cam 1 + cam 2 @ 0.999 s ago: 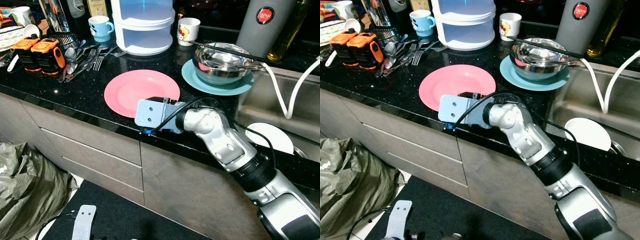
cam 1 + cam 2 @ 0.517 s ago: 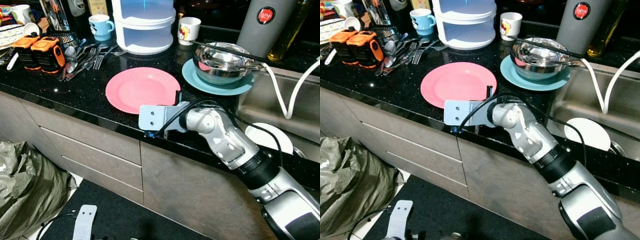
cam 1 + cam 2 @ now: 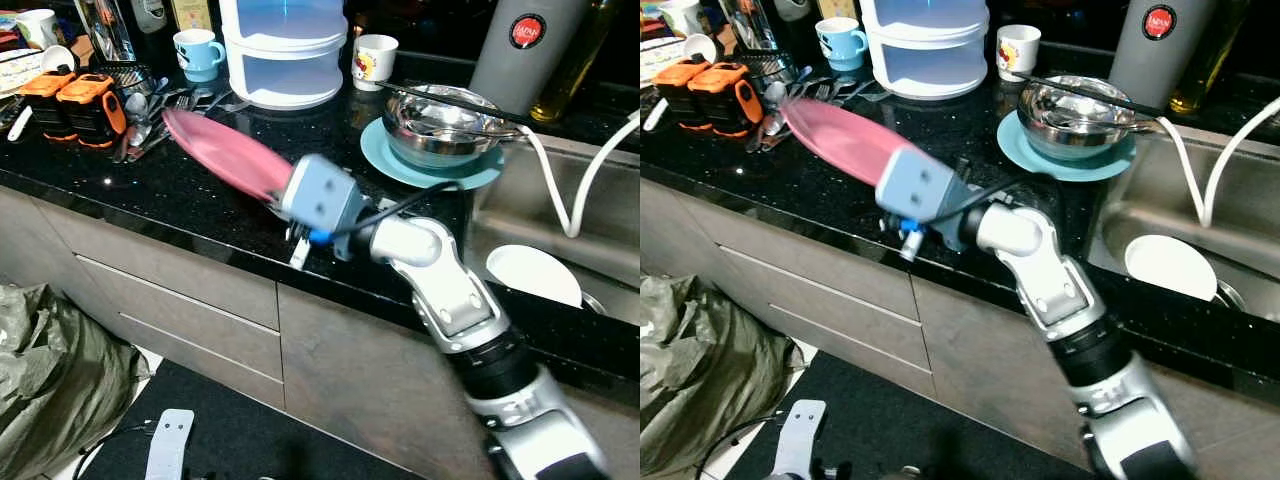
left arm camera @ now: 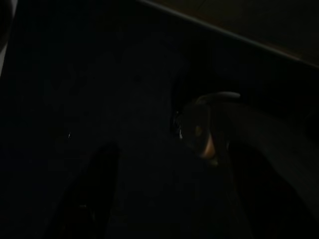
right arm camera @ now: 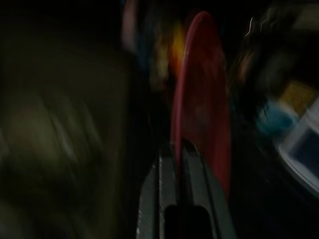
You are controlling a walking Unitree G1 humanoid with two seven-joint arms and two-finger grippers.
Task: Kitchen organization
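A pink plate [image 3: 220, 150] hangs tilted above the black countertop [image 3: 150, 190], its far rim toward the cutlery. My right gripper [image 3: 283, 188] is shut on the plate's near rim, behind the blue-grey wrist block. In the right wrist view the plate [image 5: 202, 99] stands edge-on between the two fingers [image 5: 167, 174]. A teal plate [image 3: 395, 165] holding a steel bowl [image 3: 440, 125] sits to the right. My left gripper [image 4: 172, 147] hangs idle in the dark, its fingers apart.
Loose cutlery [image 3: 150, 115] and two orange-black blocks [image 3: 75, 100] lie at the back left. A white stacked container [image 3: 285, 50] and mugs stand behind. The sink [image 3: 600, 250] on the right holds a white plate [image 3: 535, 275]. A grey-green bag [image 3: 50, 380] lies on the floor.
My right gripper has lifted the pink plate off the counter and swung it up and left, tilting it steeply. The plate lay flat before.
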